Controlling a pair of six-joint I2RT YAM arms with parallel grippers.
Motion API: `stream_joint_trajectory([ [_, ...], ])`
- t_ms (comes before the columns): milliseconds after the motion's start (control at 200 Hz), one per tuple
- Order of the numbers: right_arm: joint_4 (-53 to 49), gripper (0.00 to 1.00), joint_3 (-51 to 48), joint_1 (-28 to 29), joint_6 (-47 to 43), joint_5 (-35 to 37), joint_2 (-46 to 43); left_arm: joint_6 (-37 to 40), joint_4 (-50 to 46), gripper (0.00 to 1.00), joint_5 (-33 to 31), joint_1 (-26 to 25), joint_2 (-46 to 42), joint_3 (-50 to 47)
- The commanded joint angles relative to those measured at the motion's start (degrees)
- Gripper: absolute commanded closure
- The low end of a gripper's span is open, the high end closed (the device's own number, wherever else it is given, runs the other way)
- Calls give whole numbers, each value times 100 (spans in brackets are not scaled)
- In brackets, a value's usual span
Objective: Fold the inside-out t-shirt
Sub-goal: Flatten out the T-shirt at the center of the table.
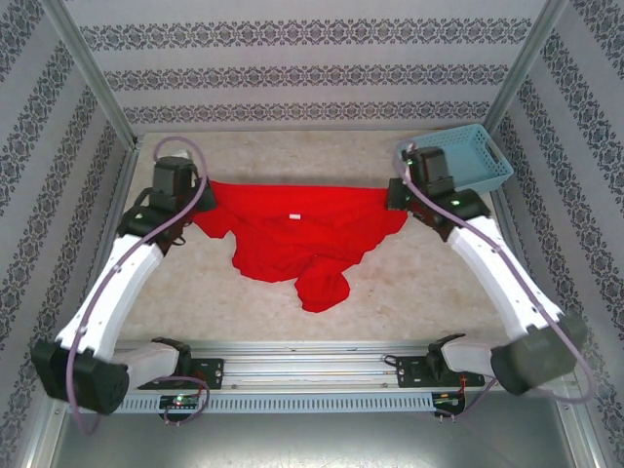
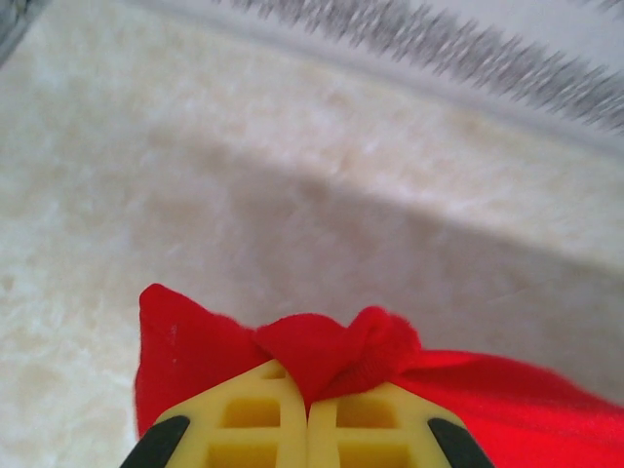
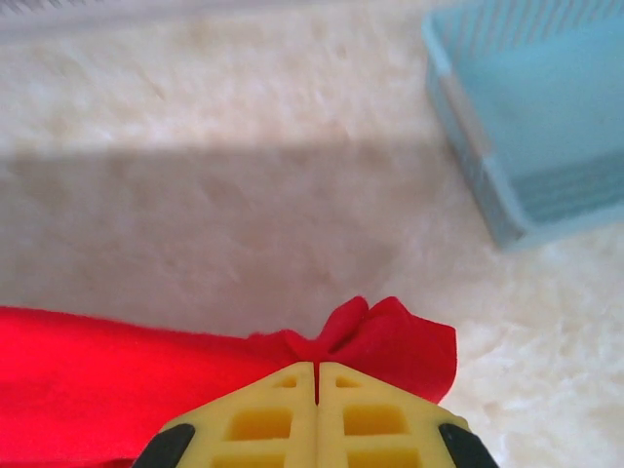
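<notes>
The inside-out t-shirt point(image 1: 292, 239) is bright red and hangs stretched between both arms over the pale table, its top edge taut and its lower part sagging in a crumpled point toward the near edge. A small white tag shows near its upper middle. My left gripper point(image 1: 200, 195) is shut on the shirt's left end; its yellow fingers point(image 2: 253, 419) pinch a bunched fold point(image 2: 336, 351). At the shirt's right end my right gripper point(image 1: 398, 195) is shut too, with a red corner point(image 3: 390, 341) puckering out past the closed yellow fingers point(image 3: 370, 419).
A light blue plastic basket point(image 1: 473, 156) sits at the back right corner, just behind the right gripper, and its rim point(image 3: 468, 146) shows in the right wrist view. Patterned walls enclose the table on three sides. A metal rail point(image 1: 302, 366) runs along the near edge.
</notes>
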Motion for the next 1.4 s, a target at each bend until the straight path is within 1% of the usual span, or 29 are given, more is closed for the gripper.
stream_joint_trajectory([
  [0, -386, 100, 506, 86, -70, 45, -677, 168, 170, 100, 363, 63, -777, 370],
  [85, -338, 100, 516, 94, 1, 41, -1023, 138, 475, 100, 518, 62, -1137, 181],
  [160, -292, 100, 324, 99, 119, -51, -1079, 196, 326, 100, 729, 65, -833, 182],
  [235, -131, 100, -61, 88, 225, -150, -928, 138, 12, 100, 829, 63, -106, 200],
  [335, -27, 100, -533, 60, 383, -77, -541, 70, -392, 100, 1074, 60, 1146, 282],
  [490, 361, 100, -1201, -193, 595, -22, -44, 127, -411, 100, 1463, 14, 2718, 356],
  [515, 409, 100, -1276, -239, 605, -20, 39, 133, -396, 95, 1458, -2, 2876, 378],
  [555, 469, 100, -1377, -316, 631, -22, 147, 126, -313, 82, 1471, -18, 3045, 365],
  [620, 478, 100, -1469, -432, 655, -2, 273, 66, -137, 50, 1446, -27, 3113, 258],
  [659, 473, 100, -1526, -508, 688, 4, 339, 6, -48, 36, 1334, -25, 3067, 174],
  [724, 485, 100, -1620, -579, 716, 58, 357, -94, 111, 23, 1088, -26, 2912, 12],
  [769, 539, 100, -1710, -610, 716, 61, 333, -156, 232, 17, 947, -17, 2808, -113],
  [794, 566, 100, -1751, -629, 717, 33, 313, -195, 286, 15, 884, -2, 2762, -177],
  [964, 670, 100, -1902, -650, 676, -70, 302, -423, 682, 13, 933, 224, 2750, -398],
  [1054, 701, 100, -1924, -656, 658, -87, 328, -460, 801, 13, 1100, 362, 2996, -318],
  [1139, 718, 100, -1912, -665, 627, -84, 334, -439, 894, 15, 1249, 445, 3255, -176],
  [1159, 719, 100, -1911, -663, 622, -86, 345, -420, 929, 17, 1271, 455, 3318, -155],
  [1214, 719, 100, -1890, -675, 608, -81, 346, -349, 971, 27, 1382, 480, 3526, -26],
  [1299, 715, 100, -1873, -674, 590, -86, 338, -254, 899, 38, 1603, 490, 3876, 253],
  [1399, 667, 100, -1824, -703, 581, -55, 326, -283, 902, 57, 1761, 483, 3985, 336],
])
